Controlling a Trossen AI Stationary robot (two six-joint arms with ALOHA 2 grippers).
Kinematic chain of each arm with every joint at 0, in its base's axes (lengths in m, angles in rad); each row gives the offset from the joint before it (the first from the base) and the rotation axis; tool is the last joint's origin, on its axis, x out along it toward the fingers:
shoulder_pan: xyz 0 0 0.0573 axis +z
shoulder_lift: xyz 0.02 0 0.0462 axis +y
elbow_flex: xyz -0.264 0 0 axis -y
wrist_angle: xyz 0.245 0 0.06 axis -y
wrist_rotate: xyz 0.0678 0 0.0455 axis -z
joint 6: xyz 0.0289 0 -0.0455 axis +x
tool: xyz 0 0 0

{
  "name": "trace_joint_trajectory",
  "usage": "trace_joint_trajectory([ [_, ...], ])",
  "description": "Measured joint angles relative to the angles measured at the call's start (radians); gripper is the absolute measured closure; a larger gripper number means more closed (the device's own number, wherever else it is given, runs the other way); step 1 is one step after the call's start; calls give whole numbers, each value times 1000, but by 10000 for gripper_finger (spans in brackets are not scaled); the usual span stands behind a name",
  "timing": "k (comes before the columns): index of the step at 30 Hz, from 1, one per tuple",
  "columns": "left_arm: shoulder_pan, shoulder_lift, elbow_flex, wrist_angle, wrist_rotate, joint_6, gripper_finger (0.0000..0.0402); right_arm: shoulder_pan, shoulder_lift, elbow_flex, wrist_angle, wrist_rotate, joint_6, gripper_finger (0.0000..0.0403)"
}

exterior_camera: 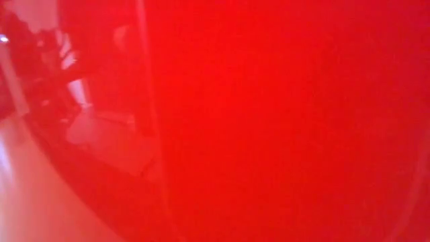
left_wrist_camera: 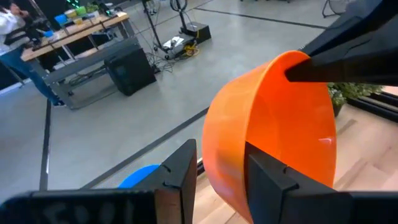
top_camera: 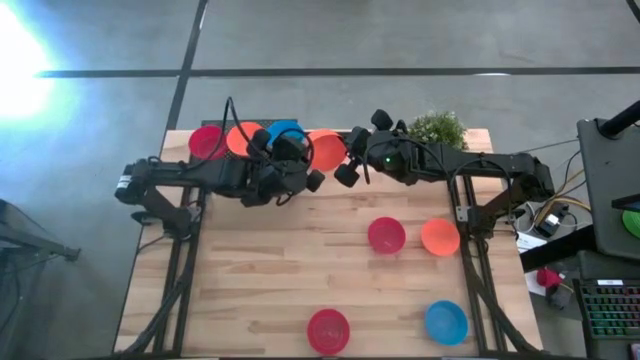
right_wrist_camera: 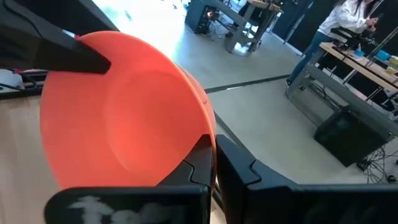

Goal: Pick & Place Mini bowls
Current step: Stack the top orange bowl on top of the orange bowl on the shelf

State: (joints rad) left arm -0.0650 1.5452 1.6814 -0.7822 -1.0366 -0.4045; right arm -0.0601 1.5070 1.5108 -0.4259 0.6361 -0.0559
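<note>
- High view, far edge: a red bowl (top_camera: 206, 141), an orange one (top_camera: 240, 137) and a blue bowl (top_camera: 285, 129) sit in a row
- Left gripper (left_wrist_camera: 217, 168) is closing on the rim of a lifted, tilted orange bowl (top_camera: 327, 150)
- Right gripper (right_wrist_camera: 214, 158) is clamped on the same bowl's opposite rim
- Plant (top_camera: 437, 128) stands at the far right
- Right half of the table (top_camera: 250, 260): red (top_camera: 386, 235) and orange (top_camera: 440, 237) bowls mid-table; red (top_camera: 328, 330) and blue (top_camera: 446, 322) near the front edge
</note>
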Motion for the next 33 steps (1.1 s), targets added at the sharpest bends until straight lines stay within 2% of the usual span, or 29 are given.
trace_joint_trajectory([
  [3,14,0,0,-1,71,10,306,0,0,0,1,-1,0,394],
  [5,23,0,0,-5,107,12,338,1,0,0,2,0,1,394],
  [8,29,5,0,-9,105,29,388,2,0,0,8,1,5,394],
  [18,31,7,-1,-23,115,30,400,2,-3,0,10,-5,26,389],
  [27,39,-19,-1,-30,172,9,401,25,-39,0,21,-30,-16,307],
  [33,83,-58,-1,-56,226,9,401,67,-97,0,19,-38,-50,252],
])
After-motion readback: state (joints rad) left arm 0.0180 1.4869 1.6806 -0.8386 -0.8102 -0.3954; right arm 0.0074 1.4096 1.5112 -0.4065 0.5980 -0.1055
